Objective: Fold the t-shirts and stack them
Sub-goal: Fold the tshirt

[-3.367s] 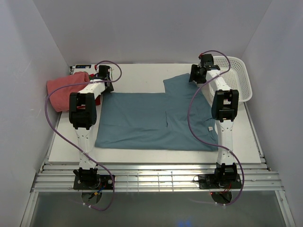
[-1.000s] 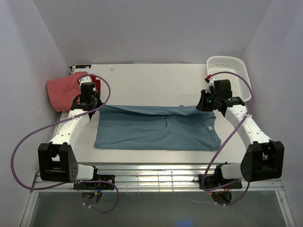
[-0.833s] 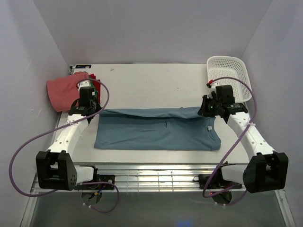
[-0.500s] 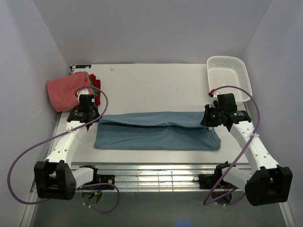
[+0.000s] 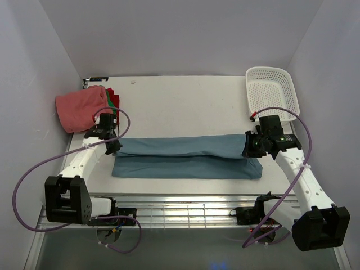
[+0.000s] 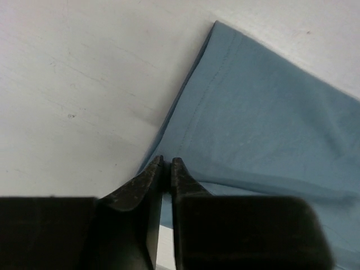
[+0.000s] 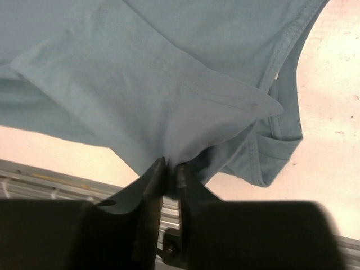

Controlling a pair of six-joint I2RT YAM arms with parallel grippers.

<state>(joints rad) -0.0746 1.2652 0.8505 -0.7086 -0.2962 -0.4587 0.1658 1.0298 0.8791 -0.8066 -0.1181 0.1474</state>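
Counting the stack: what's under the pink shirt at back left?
At the right edge of the pink shirt, green fabric and red fabric peek out. How far they run beneath it, or anything else there, is covered.

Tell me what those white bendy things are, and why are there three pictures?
They are two robot arms with pincer hands. One picture looks down from above. The other two come from little cameras on the wrists. On the white table lie a blue t-shirt folded into a long strip, a pink shirt and a white basket. The right gripper pinches the blue cloth. The left gripper sits at the shirt's other end, fingers almost together; whether it grips is unclear.
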